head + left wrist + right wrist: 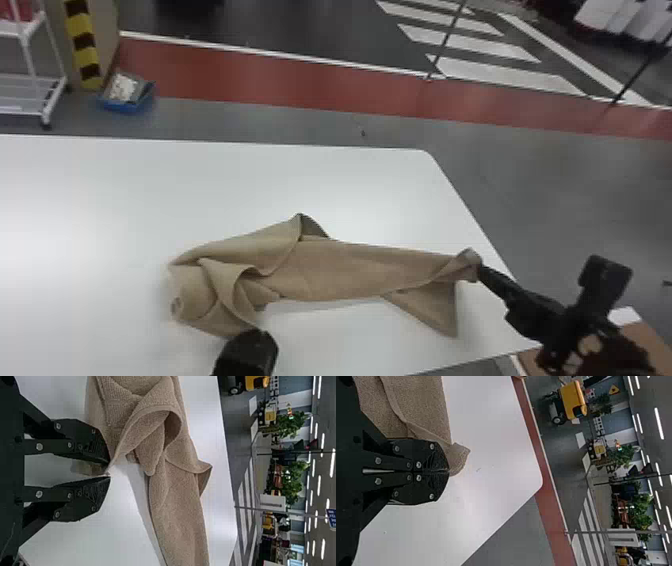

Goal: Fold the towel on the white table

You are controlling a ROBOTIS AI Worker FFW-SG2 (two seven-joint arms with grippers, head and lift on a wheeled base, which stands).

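Observation:
The beige towel (320, 270) lies crumpled and stretched sideways on the white table (150, 185), its left part bunched in loose folds. At the towel's near left edge is my left gripper (252, 342). In the left wrist view, that gripper (109, 473) has its fingers a little apart, with an edge of the towel (174, 494) at the tip of one finger. My right gripper (480, 272) holds the towel's right end near the table's right edge. The right wrist view has this gripper (449, 471) shut on the towel (415, 405), a small corner poking out past the fingertips.
The table's right edge (465, 205) runs close by the right gripper. A brown surface (645, 340) stands under the right arm. Beyond the table, a blue tray (125, 100) and a white wheeled rack (35, 95) are on the floor at the left.

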